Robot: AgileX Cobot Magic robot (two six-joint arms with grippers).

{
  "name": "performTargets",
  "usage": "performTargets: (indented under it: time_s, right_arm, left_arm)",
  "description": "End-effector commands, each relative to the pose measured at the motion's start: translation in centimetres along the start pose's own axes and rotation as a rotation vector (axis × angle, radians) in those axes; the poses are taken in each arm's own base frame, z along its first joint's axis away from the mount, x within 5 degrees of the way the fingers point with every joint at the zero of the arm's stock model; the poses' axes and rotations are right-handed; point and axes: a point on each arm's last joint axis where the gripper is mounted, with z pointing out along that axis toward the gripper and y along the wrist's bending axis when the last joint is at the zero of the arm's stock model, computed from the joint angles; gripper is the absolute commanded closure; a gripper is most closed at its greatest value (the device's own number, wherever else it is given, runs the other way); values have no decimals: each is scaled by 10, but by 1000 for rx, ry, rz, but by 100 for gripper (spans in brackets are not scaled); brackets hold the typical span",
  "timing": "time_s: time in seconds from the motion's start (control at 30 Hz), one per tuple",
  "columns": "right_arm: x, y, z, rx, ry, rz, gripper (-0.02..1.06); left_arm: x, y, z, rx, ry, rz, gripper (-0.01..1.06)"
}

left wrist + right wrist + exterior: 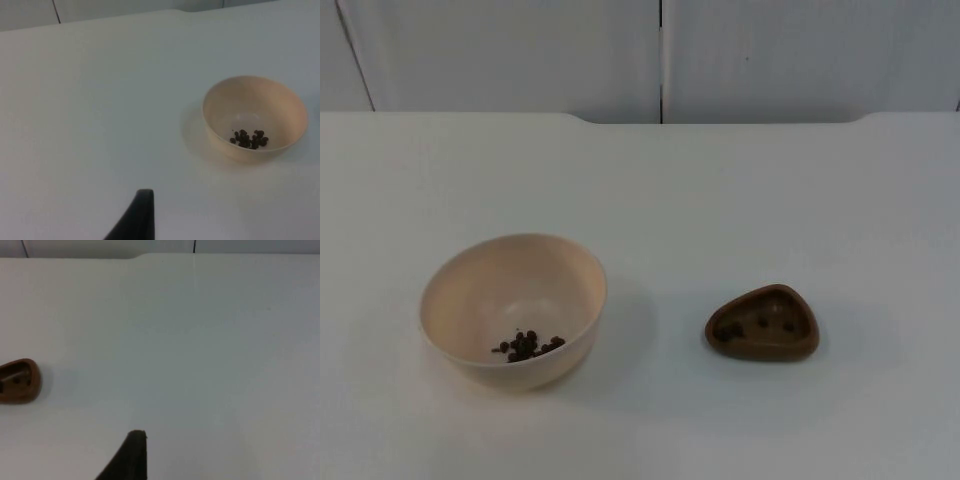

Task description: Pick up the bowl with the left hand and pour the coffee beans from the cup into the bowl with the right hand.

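Observation:
A cream bowl stands on the white table, left of centre, with a small heap of coffee beans at its bottom. To its right sits a low brown cup of rounded triangular shape, holding a few beans. In the left wrist view, my left gripper is above bare table, well apart from the bowl and touching nothing. My right gripper likewise hangs over bare table, far from the cup. Both arms wait off the objects.
The table ends at the grey partition wall behind it. Open white surface lies all around the bowl and the cup and between them.

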Motion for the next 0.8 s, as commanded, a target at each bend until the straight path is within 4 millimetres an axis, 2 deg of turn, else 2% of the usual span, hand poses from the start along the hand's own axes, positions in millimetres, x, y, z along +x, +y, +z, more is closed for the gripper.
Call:
performTargets:
  time_s: [0.0, 0.77]
  right_arm:
    - [0, 0, 0, 6, -7, 3, -1]
    - [0, 0, 0, 6, -7, 3, -1]
  left_arm:
    - [1, -1, 1, 2, -6, -6, 0]
    - [1, -2, 0, -250, -11, -138, 0]
